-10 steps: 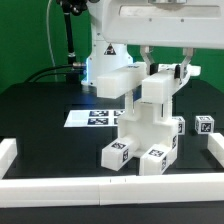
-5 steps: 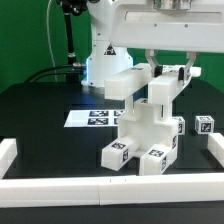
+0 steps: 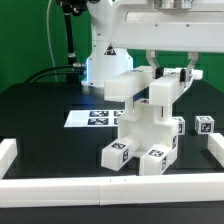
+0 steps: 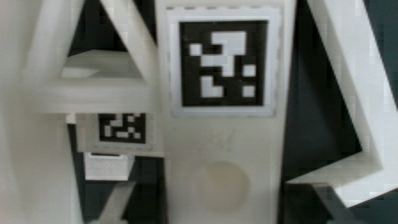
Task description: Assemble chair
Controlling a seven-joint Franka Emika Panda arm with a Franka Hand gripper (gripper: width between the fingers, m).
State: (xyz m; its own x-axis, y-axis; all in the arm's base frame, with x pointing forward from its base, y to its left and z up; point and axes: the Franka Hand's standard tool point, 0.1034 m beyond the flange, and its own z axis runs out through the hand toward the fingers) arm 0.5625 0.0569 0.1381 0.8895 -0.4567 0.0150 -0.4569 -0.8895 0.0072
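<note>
White marker board lies flat on the exterior view's left; mid-table stands the part-built chair, its top piece pinched by the closed gripper, probably to seat it squarely; two loose small cubes wait rightward

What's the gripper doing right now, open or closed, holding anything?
Gripper: closed, gripping the top of the chair.

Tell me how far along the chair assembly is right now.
Done: several blocky matte-white plastic parts stand joined as one chair assembly on the black table. In hand: the gripper is shut on its top piece. Left: two small white cubes sit loose at the exterior view's right.
</note>
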